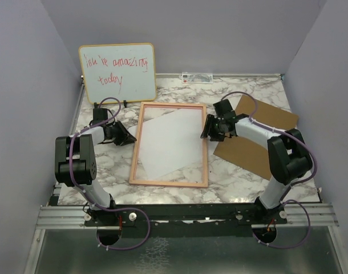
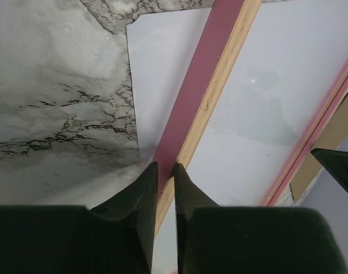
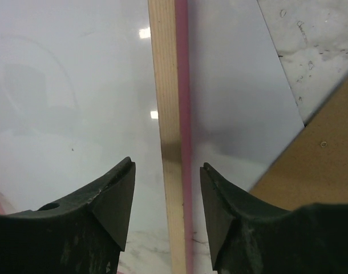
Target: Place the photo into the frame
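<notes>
The frame (image 1: 169, 183), with its thin pinkish wood border, lies flat at the table's middle. The photo (image 1: 168, 142) lies under it, white side up and turned askew, with corners poking out past the left border (image 2: 145, 74) and the right border (image 3: 231, 85). My left gripper (image 1: 130, 138) is at the frame's left border (image 2: 208, 74), its jaws almost together just over the border (image 2: 164, 166). My right gripper (image 1: 208, 128) is open, its fingers either side of the right border (image 3: 165, 85), holding nothing (image 3: 167, 171).
The brown backing board (image 1: 259, 137) lies at the right under my right arm and shows in the right wrist view (image 3: 311, 165). A whiteboard with red handwriting (image 1: 117, 72) leans on the back wall at the left. A small white label (image 1: 197, 77) lies at the back edge.
</notes>
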You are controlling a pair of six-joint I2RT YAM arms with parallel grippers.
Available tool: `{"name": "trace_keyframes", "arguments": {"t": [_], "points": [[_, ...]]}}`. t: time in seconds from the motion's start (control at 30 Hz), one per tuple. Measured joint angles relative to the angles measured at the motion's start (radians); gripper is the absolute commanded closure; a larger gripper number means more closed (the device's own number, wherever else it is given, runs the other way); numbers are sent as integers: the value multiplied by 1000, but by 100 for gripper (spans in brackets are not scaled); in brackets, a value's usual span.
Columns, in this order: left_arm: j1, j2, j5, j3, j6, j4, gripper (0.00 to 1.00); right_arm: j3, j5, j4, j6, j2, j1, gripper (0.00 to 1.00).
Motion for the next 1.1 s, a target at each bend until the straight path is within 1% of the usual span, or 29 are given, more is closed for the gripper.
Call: {"name": "trace_keyframes", "arguments": {"t": [0.13, 0.4, 0.5, 0.67, 0.77, 0.83, 0.93, 1.0, 1.1], "points": [[-6, -3, 0, 0, 0, 3, 87, 0, -24, 0, -32, 40, 1, 59], [-19, -20, -12, -14, -4, 19, 88, 5, -66, -3, -61, 78, 1, 68], [-24, -32, -18, -30, -11, 35, 88, 16, -66, -13, -75, 93, 1, 70], [-27, -48, -27, -52, -20, 60, 88, 17, -69, -17, -95, 94, 1, 70], [-31, -61, -36, -66, -23, 70, 88, 17, -82, -15, -112, 93, 0, 66], [-31, -76, -43, -80, -24, 72, 88, 17, -99, -15, -124, 93, -1, 59], [-35, -114, -72, -104, -27, 53, 84, 17, -122, -15, -131, 90, 0, 48], [-45, -145, -109, -114, -28, 20, 78, 17, -120, -17, -125, 80, 4, 45], [-55, -187, -180, -116, -26, -49, 75, 19, -83, -27, -116, 49, 3, 43]]}}
